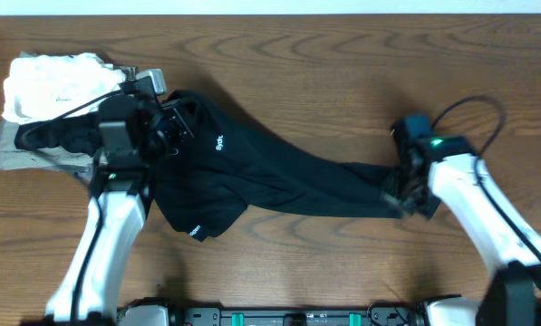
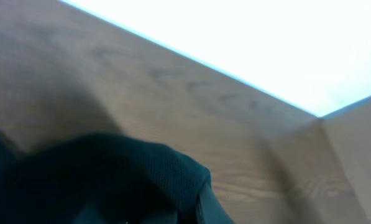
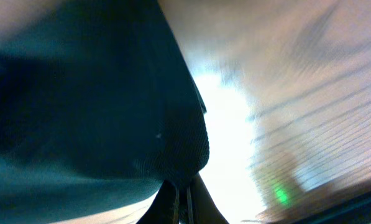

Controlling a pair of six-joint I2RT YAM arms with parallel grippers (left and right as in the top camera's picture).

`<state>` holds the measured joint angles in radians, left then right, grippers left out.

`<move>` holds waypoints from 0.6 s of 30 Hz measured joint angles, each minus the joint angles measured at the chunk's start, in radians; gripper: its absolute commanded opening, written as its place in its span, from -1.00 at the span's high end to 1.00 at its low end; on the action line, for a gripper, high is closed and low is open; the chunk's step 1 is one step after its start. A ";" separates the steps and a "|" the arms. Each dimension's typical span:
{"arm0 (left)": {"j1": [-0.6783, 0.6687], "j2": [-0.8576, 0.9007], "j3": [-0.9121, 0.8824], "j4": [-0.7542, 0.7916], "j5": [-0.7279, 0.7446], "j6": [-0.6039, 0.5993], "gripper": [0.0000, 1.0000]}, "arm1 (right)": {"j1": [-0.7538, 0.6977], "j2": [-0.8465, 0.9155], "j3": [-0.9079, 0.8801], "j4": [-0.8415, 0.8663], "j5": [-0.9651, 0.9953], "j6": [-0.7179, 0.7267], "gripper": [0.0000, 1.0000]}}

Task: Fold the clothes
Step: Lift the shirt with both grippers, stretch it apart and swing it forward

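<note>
Looking down from overhead, the black T-shirt (image 1: 279, 177) lies across the middle of the wooden table (image 1: 342, 54), drawn out into a long band between the two arms. The left gripper (image 1: 166, 122) is clamped on the bunched cloth at the shirt's far-left end, just beside the white folded garment (image 1: 48, 81) and the grey folded garments (image 1: 16, 154) under it. The right gripper (image 1: 399, 195) pinches the narrow right end. The long axis runs left to right, sloping a little toward the robot on the right side. A loose lobe sags toward the near edge below the left arm (it carries a small white print mark).

From the left wrist, dark knit fabric fills the lower left of the view and is gathered right at the fingers, with bare wood beyond. That fits jaws closed on cloth.

From the right wrist, the picture is blurred, but a fold of black fabric tapers down into the closed fingers at the bottom edge.

My judgement is that the step in hand is spreading the shirt flat. To do it well, both arms should lift together and pull apart evenly, so the twisted band opens. The left end should come away from the folded pile, so nothing there gets dragged.
</note>
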<state>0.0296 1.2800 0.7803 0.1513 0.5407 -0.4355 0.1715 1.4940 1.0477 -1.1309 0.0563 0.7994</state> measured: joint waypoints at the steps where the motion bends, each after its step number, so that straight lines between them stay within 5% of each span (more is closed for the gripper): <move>1: 0.000 -0.049 0.000 -0.021 0.004 0.002 0.88 | -0.011 -0.017 0.048 -0.028 0.005 -0.013 0.98; 18: -0.001 -0.618 0.047 -0.220 0.075 -0.010 0.88 | -0.065 -0.119 0.814 -0.359 0.045 -0.183 0.97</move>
<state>0.0288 0.6617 0.8276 -0.0689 0.6159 -0.4450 0.1066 1.3746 1.8618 -1.4895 0.1013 0.6159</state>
